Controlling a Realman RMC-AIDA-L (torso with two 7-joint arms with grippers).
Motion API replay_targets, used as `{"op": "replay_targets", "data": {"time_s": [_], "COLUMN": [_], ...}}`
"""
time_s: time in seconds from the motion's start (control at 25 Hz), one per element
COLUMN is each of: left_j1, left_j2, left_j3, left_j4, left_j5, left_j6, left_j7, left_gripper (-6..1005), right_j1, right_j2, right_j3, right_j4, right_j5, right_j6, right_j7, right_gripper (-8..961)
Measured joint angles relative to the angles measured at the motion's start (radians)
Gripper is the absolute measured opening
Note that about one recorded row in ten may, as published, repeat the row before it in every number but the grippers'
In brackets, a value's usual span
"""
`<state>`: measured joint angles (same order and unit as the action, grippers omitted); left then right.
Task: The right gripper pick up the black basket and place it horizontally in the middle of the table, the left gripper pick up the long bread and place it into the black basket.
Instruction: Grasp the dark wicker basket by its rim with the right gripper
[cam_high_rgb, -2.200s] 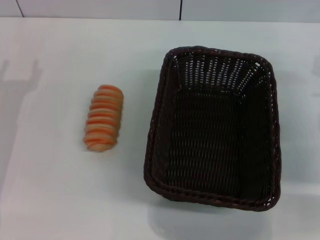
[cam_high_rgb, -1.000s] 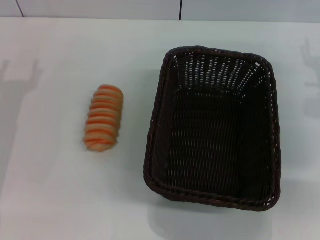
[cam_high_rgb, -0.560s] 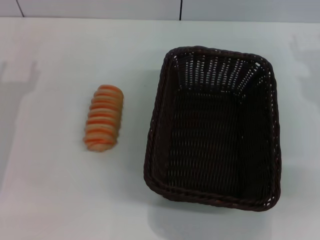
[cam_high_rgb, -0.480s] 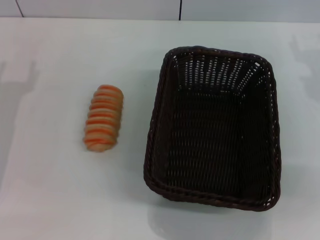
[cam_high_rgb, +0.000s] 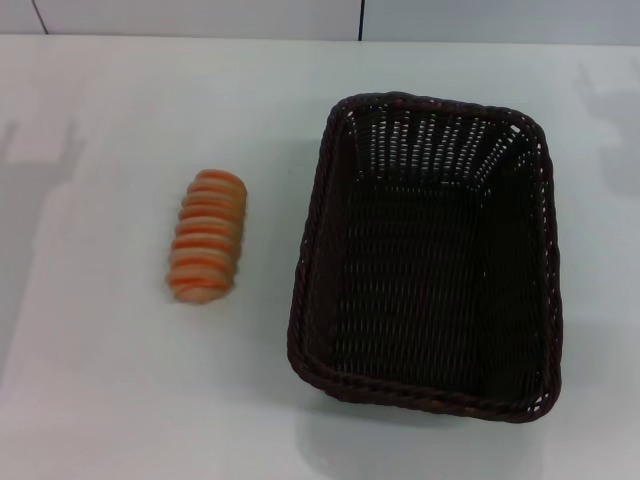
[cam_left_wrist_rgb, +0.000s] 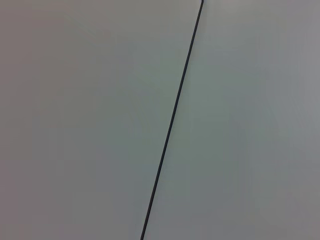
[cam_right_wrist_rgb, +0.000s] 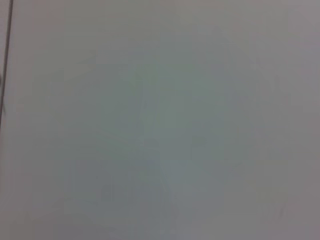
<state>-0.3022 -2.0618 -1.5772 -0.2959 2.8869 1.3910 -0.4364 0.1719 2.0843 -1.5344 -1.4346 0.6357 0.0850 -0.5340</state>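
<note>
Two claws out of view, both open. Wicker basket (cam_high_rgb: 425, 260) near striped loaf (cam_high_rgb: 207, 236) on bench (cam_high_rgb: 100, 400); rotating risks bump.

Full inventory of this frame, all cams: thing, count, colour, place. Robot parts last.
black basket: 1, dark brown-black woven wicker, upright and empty on the table's right half, long side running away from the robot.
long bread: 1, orange-and-tan striped, lying on the table left of the basket, apart from it.
table: 1, plain white, under both items.
wall: pale panels with thin dark seams, behind the table's far edge; both wrist views show only pale surface with a dark seam.
left gripper: not in any view.
right gripper: not in any view.
</note>
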Motion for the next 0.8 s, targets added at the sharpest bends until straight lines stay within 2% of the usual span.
{"op": "replay_targets", "data": {"time_s": [0.28, 0.32, 0.36, 0.52, 0.8], "left_j1": [0.003, 0.004, 0.004, 0.005, 0.000], "left_j2": [-0.001, -0.001, -0.001, -0.001, 0.000], "left_j3": [0.013, 0.014, 0.014, 0.020, 0.027], "left_j4": [-0.001, -0.001, -0.001, -0.002, -0.002], "left_j5": [0.000, 0.000, 0.000, 0.000, 0.000], "left_j6": [0.019, 0.021, 0.021, 0.024, 0.030], "left_j7": [-0.007, -0.014, -0.014, -0.022, -0.023], "left_gripper": [831, 831, 831, 831, 831], "right_j1": [0.008, 0.009, 0.009, 0.019, 0.085], "right_j2": [0.004, 0.004, 0.004, 0.006, 0.005], "right_j3": [-0.002, -0.010, -0.010, -0.033, -0.054], "right_j4": [0.037, 0.065, 0.065, 0.142, 0.337], "right_j5": [-0.070, -0.094, -0.094, -0.126, -0.119], "right_j6": [-0.107, -0.178, -0.178, -0.343, -0.607], "right_j7": [0.003, -0.001, -0.001, -0.008, -0.012], "right_gripper": [727, 727, 727, 727, 726]}}
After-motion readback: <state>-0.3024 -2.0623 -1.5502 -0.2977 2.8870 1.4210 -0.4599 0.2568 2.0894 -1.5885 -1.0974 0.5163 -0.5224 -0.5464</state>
